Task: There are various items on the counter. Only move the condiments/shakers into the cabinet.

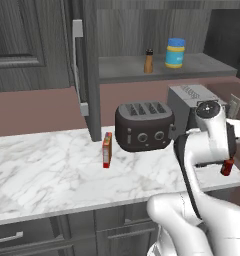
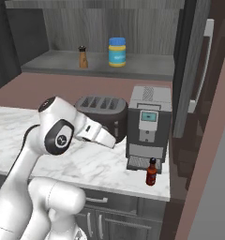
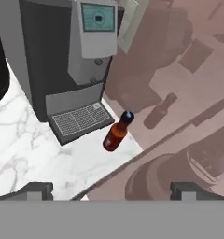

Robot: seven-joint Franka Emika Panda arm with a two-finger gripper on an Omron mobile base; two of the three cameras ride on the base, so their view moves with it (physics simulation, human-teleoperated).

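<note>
A: Across the top of the left base view, the cabinet (image 1: 157, 70) stands open; what's on its grey shelf?
B: Two things, the blue-lidded jar (image 1: 175, 52) and the small brown shaker (image 1: 149, 61), apart from each other. By my reckoning that's two condiments of three done.
A: And lower down, on the counter (image 1: 47, 170)?
B: The toaster (image 1: 144, 125) at centre, the coffee machine (image 2: 148, 127) beside it, the red-orange box (image 1: 107, 150) left of centre, which stays. The dark red bottle (image 3: 117, 132) stands upright near the counter's edge, just before the machine's tray; it's left to move.
A: The gripper (image 3: 109, 189)?
B: Spread wide, empty, looking down at the bottle, not touching it
</note>
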